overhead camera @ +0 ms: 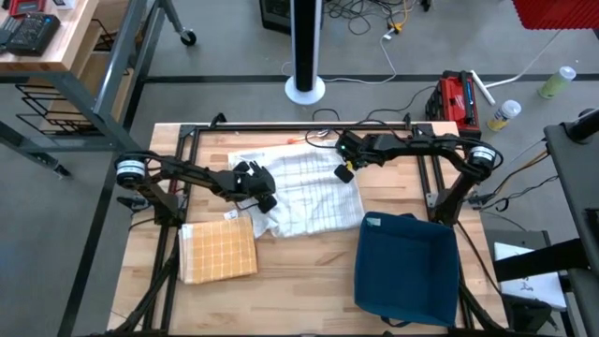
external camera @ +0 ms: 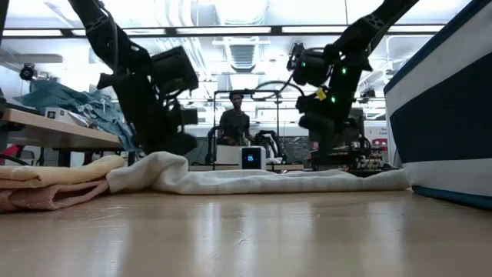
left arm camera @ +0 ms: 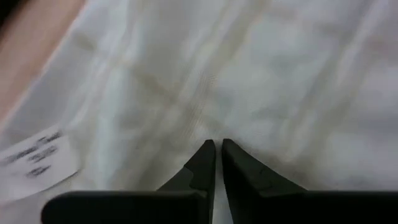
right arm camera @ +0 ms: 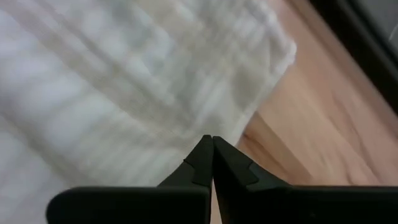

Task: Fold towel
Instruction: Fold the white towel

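A white towel (overhead camera: 304, 192) with faint grid lines lies spread on the wooden table, near its middle, partly rumpled. Its near-left corner is bunched into a raised fold, seen in the low view as a soft hump (external camera: 165, 169); the rest lies low and flat. A white label (left arm camera: 37, 163) sits at one edge.

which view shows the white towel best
The high view: the whole white towel lies spread on the table, between both arms. The low view shows it edge-on, a flat strip with a bump at one end. Each wrist view shows a close patch of cloth and some table past that arm's shut tool.
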You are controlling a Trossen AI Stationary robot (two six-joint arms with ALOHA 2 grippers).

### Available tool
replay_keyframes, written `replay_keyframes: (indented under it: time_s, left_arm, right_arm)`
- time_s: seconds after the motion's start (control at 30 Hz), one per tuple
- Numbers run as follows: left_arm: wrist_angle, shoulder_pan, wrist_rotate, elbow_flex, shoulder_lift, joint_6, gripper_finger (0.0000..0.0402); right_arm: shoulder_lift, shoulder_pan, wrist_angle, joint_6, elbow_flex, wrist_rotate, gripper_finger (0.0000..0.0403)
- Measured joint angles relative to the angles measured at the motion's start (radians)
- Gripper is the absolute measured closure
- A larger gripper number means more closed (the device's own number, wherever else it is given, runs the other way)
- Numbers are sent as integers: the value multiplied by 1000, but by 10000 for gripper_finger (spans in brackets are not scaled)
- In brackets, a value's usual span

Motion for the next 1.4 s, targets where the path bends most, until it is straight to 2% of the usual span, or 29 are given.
replay_keyframes:
  time_s: [0.17,0.37,0.53,0.7,0.93,1.23,1.4]
  left_arm:
    - [124,-1,14,2,-17,8,381]
    - [192,-1,8,0,-11,11,381]
    - [193,-1,12,-7,1,8,381]
    - [194,-1,19,-21,1,-8,381]
    - [201,-1,36,-22,44,-17,381]
    - [214,-1,40,-17,94,-19,381]
    - [213,-1,47,-18,93,-19,381]
  right_arm:
    - [-37,25,11,20,26,-25,401]
    - [-20,96,156,24,33,-193,402]
    - [19,157,252,24,33,-212,401]
    - [96,185,268,24,52,-217,401]
    - [189,173,140,25,90,-208,401]
    - [148,149,-31,-5,80,-167,401]
    - [116,144,-157,-30,76,-108,401]
